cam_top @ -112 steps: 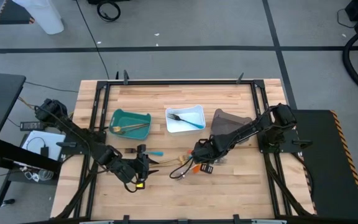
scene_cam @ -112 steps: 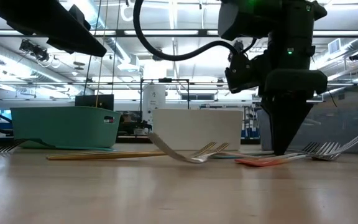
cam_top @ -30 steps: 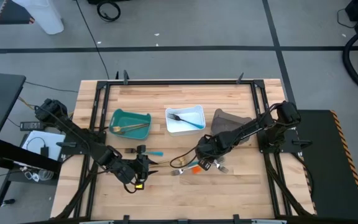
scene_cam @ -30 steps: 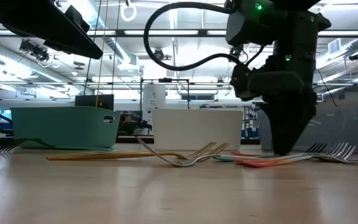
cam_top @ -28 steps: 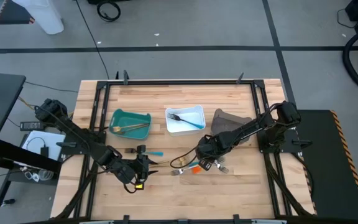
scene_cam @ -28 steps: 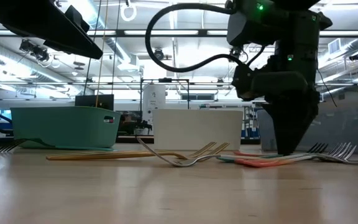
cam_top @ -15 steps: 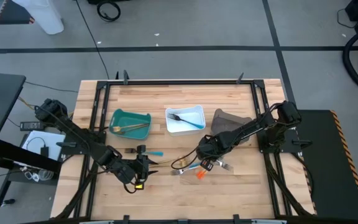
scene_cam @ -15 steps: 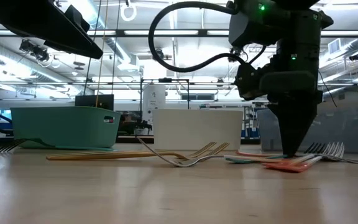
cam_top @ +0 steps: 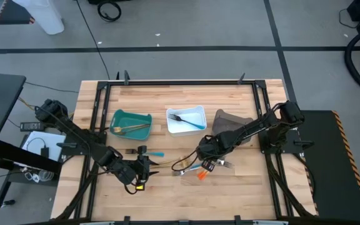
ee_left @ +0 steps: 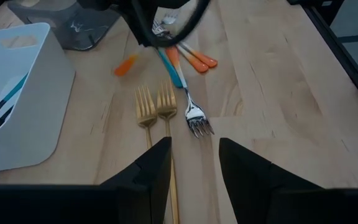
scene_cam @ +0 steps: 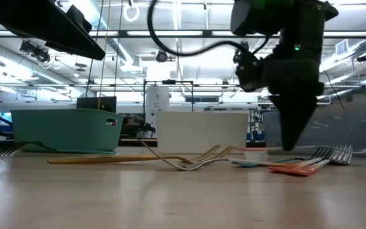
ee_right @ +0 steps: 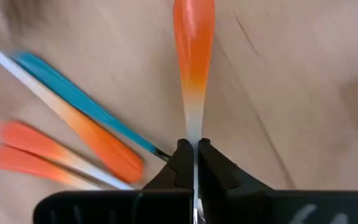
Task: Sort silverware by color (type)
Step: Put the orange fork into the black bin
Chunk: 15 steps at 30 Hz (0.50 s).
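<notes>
Spanning the middle of the wooden table (cam_top: 242,194), three bins sit in a row: teal bin (cam_top: 130,123), white bin (cam_top: 186,119), grey-brown bin (cam_top: 229,122). Just in front of them the right gripper (cam_top: 206,156) hangs over loose silverware, fingers (ee_right: 180,163) pinched together on the thin silver neck of an orange-handled utensil (ee_right: 193,56). The left gripper (cam_top: 144,164), fingers parted and holding nothing, waits at the handle end of two gold forks (ee_left: 156,106).
</notes>
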Available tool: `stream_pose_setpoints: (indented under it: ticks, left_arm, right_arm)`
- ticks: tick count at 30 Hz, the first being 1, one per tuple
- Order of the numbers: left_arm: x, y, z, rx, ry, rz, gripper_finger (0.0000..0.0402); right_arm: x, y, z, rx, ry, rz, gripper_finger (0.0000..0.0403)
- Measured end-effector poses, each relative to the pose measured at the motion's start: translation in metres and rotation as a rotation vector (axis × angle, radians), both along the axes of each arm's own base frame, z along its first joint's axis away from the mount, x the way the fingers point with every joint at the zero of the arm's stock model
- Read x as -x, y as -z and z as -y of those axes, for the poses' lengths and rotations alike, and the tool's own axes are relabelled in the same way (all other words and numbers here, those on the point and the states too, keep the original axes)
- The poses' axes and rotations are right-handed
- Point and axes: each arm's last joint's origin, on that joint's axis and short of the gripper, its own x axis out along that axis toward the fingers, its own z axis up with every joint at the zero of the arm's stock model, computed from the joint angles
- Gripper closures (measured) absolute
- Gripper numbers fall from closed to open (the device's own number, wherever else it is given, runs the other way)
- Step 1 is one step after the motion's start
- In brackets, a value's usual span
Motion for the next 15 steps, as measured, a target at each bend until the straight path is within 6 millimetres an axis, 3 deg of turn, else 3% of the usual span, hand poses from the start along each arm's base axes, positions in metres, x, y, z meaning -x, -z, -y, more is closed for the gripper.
stream_pose_setpoints:
  ticks: [15]
  left_arm:
    - [0.0007,0.0010,-0.0005,-0.008,-0.001,-0.011,0.0257]
  right_arm:
    - [-0.0036,-0.0025,-0.0010,0.005,-0.010,0.035,0.0389]
